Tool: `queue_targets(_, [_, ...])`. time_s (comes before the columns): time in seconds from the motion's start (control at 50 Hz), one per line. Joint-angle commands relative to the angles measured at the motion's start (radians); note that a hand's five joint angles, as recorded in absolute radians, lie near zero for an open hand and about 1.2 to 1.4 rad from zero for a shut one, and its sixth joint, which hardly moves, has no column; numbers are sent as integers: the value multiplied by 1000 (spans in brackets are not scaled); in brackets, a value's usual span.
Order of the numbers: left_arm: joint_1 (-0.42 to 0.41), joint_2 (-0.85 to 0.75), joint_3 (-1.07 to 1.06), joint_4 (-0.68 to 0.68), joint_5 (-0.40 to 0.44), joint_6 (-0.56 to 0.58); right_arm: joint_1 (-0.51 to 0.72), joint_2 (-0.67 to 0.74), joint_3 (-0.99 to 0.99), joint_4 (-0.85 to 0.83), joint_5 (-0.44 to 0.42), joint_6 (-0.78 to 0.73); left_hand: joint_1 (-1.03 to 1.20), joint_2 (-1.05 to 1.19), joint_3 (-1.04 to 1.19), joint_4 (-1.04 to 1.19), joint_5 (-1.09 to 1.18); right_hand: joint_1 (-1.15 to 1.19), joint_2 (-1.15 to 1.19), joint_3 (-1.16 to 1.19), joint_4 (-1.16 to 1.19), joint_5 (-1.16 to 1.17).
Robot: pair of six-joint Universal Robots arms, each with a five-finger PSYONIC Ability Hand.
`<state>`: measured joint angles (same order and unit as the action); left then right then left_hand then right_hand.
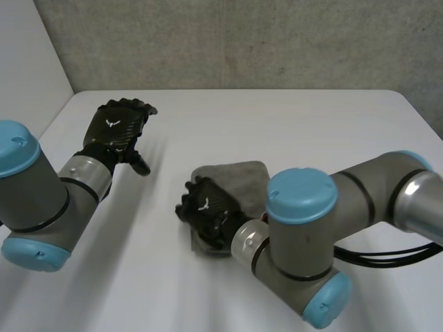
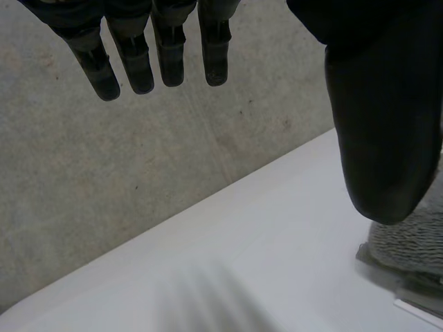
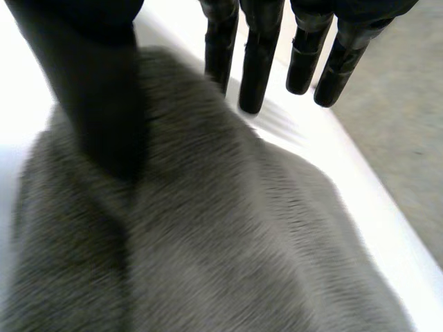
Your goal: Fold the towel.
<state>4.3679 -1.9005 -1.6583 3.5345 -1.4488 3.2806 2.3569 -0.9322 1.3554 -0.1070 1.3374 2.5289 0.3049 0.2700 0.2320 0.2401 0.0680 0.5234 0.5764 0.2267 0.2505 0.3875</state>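
The grey towel (image 1: 239,176) is seen as a compact pad near the middle of the white counter (image 1: 297,124), well clear of every edge. The right hand (image 1: 206,207) is held over its near part, fingers straight and spread, nothing clamped. The left hand (image 1: 116,131) is held open above bare counter, well apart from the towel. A small white emblem (image 1: 111,124) is noted on the back of each hand.

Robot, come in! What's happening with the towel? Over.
Left hand open, away from towel. Right hand open, over towel. Towel a compact grey bundle.

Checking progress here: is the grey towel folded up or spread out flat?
Folded: the towel is a small compact pad with stacked layers at its edge, lying partly under the open right hand.
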Motion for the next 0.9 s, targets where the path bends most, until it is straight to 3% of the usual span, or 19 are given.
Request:
queue_targets(0.02, [-24,0,46,-2,-2,-7,-91,-207,91,-3,38,177,-88,-54,-57,-66,-26,-349,-402,-52,-76,-388])
queue_targets(0.14, [-77,0,88,-35,-5,-58,-159,-293,136,24,45,311,-86,-51,-57,-66,-23,-349,-402,-52,-76,-388])
queue_targets(0.18, [-105,-9,115,-75,-7,-128,-205,-310,156,110,32,347,-88,-53,-57,-66,-26,-349,-402,-52,-76,-388])
queue_targets(0.3, [-128,-48,143,-146,-2,-228,-306,-298,168,202,22,349,-86,-51,-57,-66,-23,-349,-402,-52,-76,-388])
queue_targets(0.38, [-192,-110,157,-192,-2,-269,-358,-231,159,182,-18,358,-86,-51,-57,-66,-23,-349,-402,-52,-76,-388])
queue_targets(0.62, [-215,-239,112,-190,-8,-237,-367,-82,113,93,-38,412,-74,-39,-57,-66,-11,-349,-402,-52,-76,-388])
queue_targets(0.9, [-215,-327,127,-161,-36,-84,-355,6,102,32,-29,398,-68,-33,-57,-66,-6,-349,-402,-52,-76,-388])
